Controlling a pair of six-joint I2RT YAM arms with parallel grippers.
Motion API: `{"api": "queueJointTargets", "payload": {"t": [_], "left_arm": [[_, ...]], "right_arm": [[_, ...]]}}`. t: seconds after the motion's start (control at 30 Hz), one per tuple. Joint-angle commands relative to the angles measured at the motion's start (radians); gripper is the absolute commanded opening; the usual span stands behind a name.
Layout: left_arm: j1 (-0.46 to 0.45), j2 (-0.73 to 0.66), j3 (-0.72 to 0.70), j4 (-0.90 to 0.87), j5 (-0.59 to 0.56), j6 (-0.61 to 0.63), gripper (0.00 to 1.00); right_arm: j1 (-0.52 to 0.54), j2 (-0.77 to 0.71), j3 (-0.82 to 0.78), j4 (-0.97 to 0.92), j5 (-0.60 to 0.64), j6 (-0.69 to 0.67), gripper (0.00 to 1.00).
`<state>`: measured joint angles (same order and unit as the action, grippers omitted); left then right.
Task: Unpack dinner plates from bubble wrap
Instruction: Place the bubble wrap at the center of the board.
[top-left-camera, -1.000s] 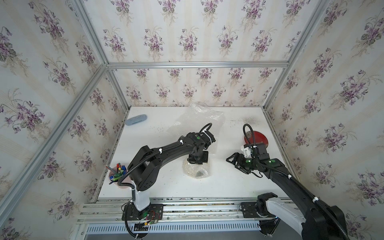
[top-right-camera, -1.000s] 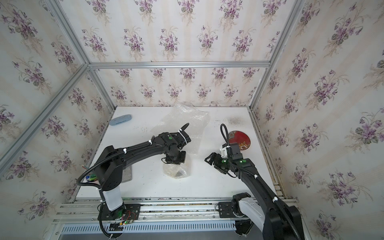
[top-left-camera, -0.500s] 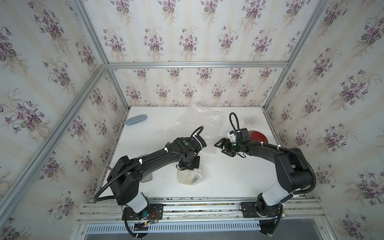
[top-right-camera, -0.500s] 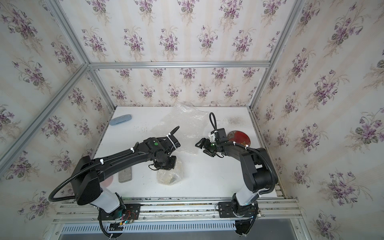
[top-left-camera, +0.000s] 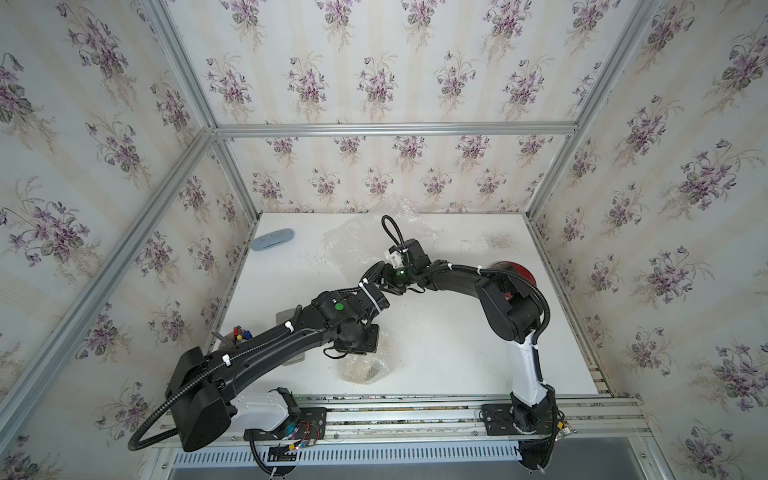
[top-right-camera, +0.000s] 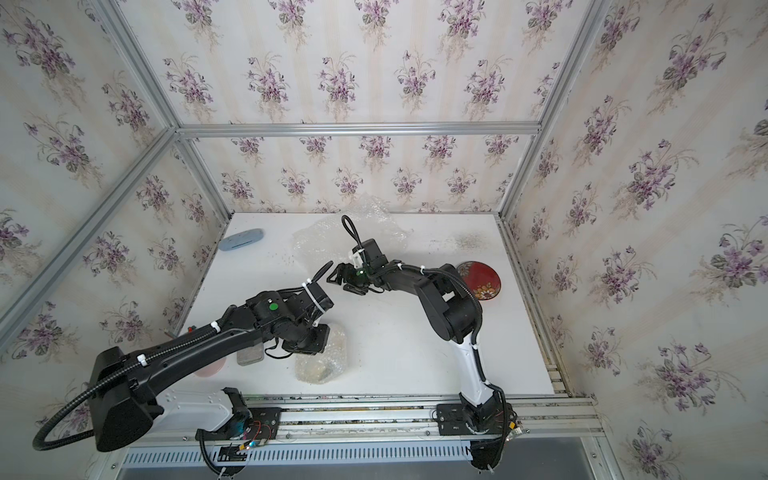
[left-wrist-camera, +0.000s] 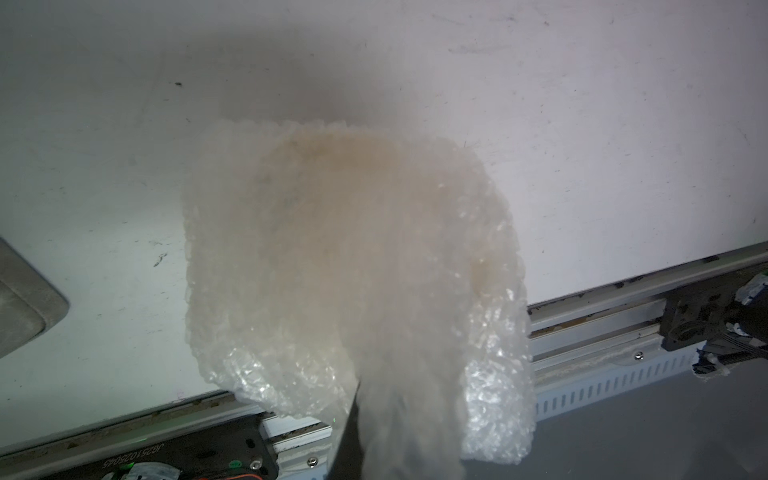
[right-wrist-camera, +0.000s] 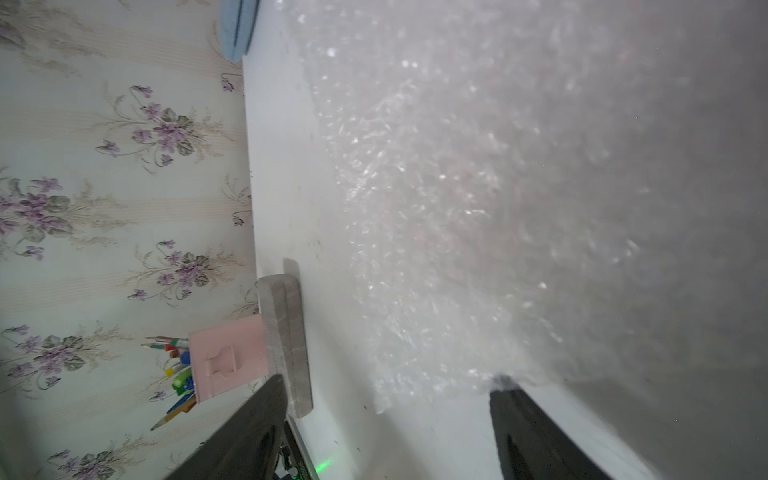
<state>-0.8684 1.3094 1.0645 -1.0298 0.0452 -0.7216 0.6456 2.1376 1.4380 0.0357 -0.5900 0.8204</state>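
My left gripper (left-wrist-camera: 390, 449) is shut on bubble wrap (left-wrist-camera: 353, 257) that runs up from a bundle (top-left-camera: 365, 368) near the table's front edge. A pale shape with a dark patch shows dimly through the wrap (top-right-camera: 322, 363). One dark finger (left-wrist-camera: 347, 440) shows; the other is hidden by wrap. My right gripper (top-right-camera: 334, 276) is open and holds nothing. It hangs over mid-table beside a loose bubble wrap sheet (top-right-camera: 328, 237), which fills the right wrist view (right-wrist-camera: 457, 187) beyond the gripper (right-wrist-camera: 386, 399). The dark red flowered plate (top-right-camera: 482, 278) lies bare at the right.
A pale blue oval object (top-left-camera: 272, 240) lies at the back left. A pink pencil cup (right-wrist-camera: 226, 357) and a grey slab (top-right-camera: 250, 353) stand at the front left under my left arm. The metal front rail (top-left-camera: 415, 401) borders the table.
My right arm has swung from the front right to mid-table beside the loose sheet, jaws still open. My left gripper has carried the wrapped bundle forward and to the left.
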Motion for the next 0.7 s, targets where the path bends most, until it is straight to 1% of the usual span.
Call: {"api": "queueJointTargets", "payload": {"t": [0.0,0.07,0.2,0.3,0.4,0.5,0.67], "left_arm": [[0.002,0.016,0.022,-0.023,-0.022,0.03,0.02],[0.002,0.05,0.061,-0.022,-0.019,0.047,0.02],[-0.001,0.16,0.17,-0.008,-0.009,0.08,0.02],[-0.013,0.243,0.25,0.006,0.0,0.093,0.02],[-0.037,0.335,0.329,0.015,0.008,0.099,0.02],[-0.066,0.442,0.418,0.03,0.03,0.099,0.02],[-0.111,0.631,0.582,0.045,0.054,0.082,0.02]], "right_arm": [[-0.009,-0.05,0.002,-0.101,0.041,0.016,0.79],[-0.026,-0.137,-0.068,-0.155,0.067,-0.004,0.8],[-0.093,-0.365,-0.294,-0.19,0.086,-0.02,0.81],[-0.2,-0.56,-0.479,-0.204,0.094,-0.014,0.81],[-0.286,-0.754,-0.609,-0.249,0.099,-0.029,0.81],[-0.341,-0.908,-0.651,-0.373,0.126,-0.092,0.81],[-0.356,-1.097,-0.662,-0.589,0.204,-0.168,0.81]]}}
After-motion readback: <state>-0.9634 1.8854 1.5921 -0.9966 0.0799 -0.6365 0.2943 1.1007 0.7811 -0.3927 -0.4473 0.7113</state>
